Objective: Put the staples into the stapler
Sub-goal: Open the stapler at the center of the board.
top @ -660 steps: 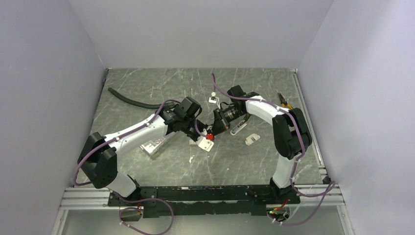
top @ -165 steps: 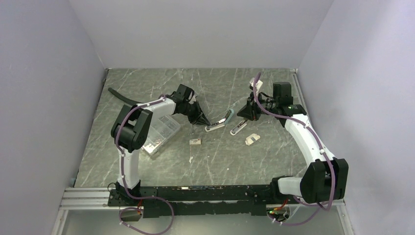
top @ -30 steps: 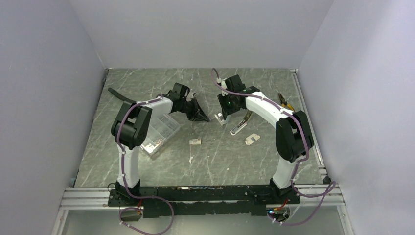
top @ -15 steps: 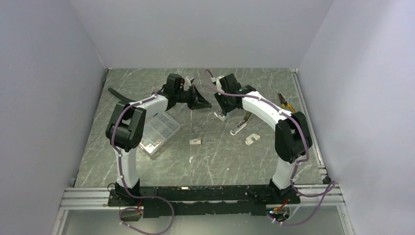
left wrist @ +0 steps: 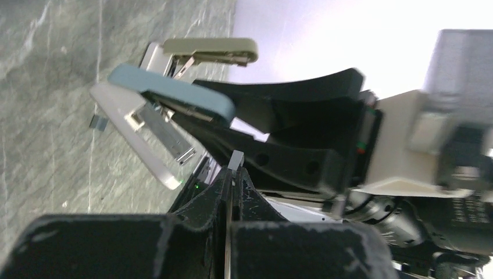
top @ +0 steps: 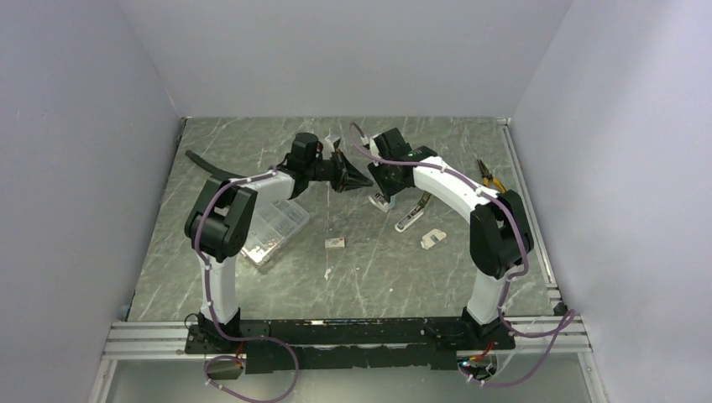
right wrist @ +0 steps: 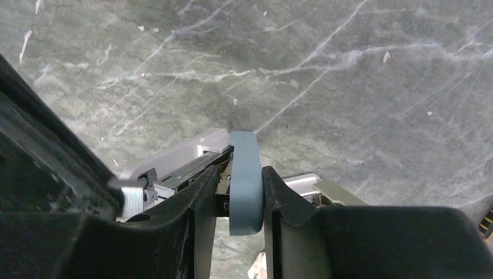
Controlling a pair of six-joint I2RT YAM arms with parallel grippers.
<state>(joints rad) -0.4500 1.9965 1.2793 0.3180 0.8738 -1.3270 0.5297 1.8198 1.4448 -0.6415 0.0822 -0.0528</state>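
My right gripper [right wrist: 243, 177] is shut on the blue top arm of the stapler [right wrist: 246, 157], which is hinged open above its white base [left wrist: 137, 137]. In the top view this gripper [top: 383, 190] holds the stapler [top: 382, 201] just above mid-table. My left gripper [left wrist: 232, 174] is shut on a small silvery ridged strip [left wrist: 235, 159], its tip close to the open stapler's metal channel [left wrist: 168, 133]. The strip also shows in the right wrist view [right wrist: 132, 201]. In the top view the left gripper [top: 357, 178] nearly meets the right one. The white staple box [top: 336, 242] lies on the table, nearer the bases.
A second, olive stapler [top: 411, 218] lies right of the held one and shows in the left wrist view [left wrist: 212, 49]. A clear compartment case [top: 273, 227] sits left, a white scrap [top: 432, 239] right, a black hose [top: 218, 168] far left, pliers [top: 487, 172] far right.
My left gripper has turned and moved away from the bases toward the stapler and now nearly touches the right gripper. The right gripper has since opened and shut on the stapler.
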